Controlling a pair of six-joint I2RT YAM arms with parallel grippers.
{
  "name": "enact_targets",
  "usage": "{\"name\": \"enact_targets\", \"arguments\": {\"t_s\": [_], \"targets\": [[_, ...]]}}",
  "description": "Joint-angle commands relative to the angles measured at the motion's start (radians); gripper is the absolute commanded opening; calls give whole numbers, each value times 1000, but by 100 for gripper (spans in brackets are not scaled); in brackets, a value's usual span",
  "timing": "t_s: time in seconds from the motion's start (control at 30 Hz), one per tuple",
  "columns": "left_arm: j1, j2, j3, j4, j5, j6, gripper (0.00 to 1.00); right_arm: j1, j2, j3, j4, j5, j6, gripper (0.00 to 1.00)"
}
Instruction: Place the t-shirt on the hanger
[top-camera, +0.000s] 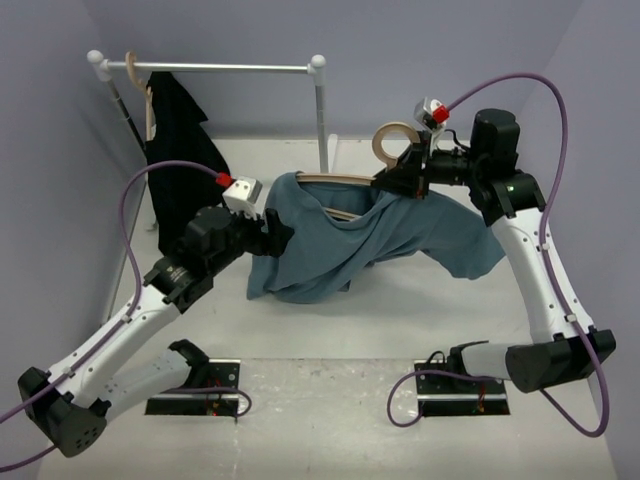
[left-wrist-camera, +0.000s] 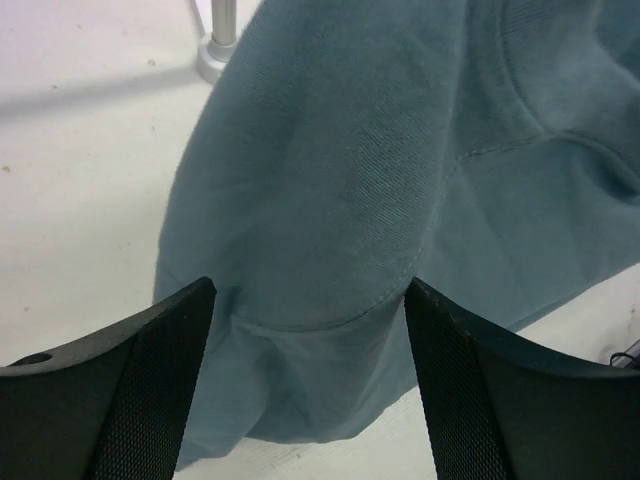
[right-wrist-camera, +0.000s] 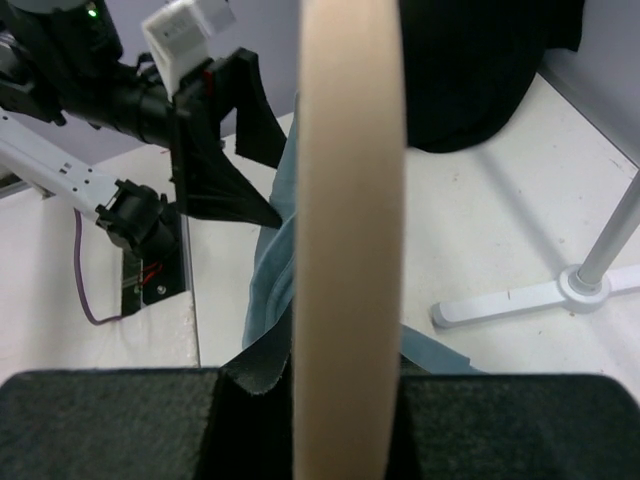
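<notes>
We see the left arm (top-camera: 110, 340) and right arm (top-camera: 535, 265) built of white links and black joints, each on a black base plate (top-camera: 228, 375). A purple cable (top-camera: 125, 212) with a red plug (top-camera: 222, 179) runs to a small white camera box (top-camera: 241, 196) at each wrist, and the fingers (left-wrist-camera: 140, 400) are black with fine mesh pads.

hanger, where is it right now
The hanger is right of centre in the top view, gripped by the right tool, its arms partly covered by the t-shirt, its hook beside the clothes rail's right post.
</notes>
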Motion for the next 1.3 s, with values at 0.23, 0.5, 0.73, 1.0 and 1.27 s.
{"name": "enact_targets", "arguments": {"t_s": [0.23, 0.5, 0.73, 1.0, 1.27], "targets": [[1, 81, 93, 57, -52, 0, 0, -5, -2, 54, -27, 3, -30, 0], [2, 85, 425, -288, -161, 82, 0, 3, 114, 157, -369, -50, -339, 0], [2, 224, 617, -452, 122, 178, 0, 52, 96, 130, -152, -27, -132, 0], [2, 350, 843, -577, 79, 225, 0, 160, 116, 78, 58, -107, -37, 0], [-13, 403, 899, -607, 109, 223, 0, 199, 54, -162, 550, 13, 259, 0]]}}
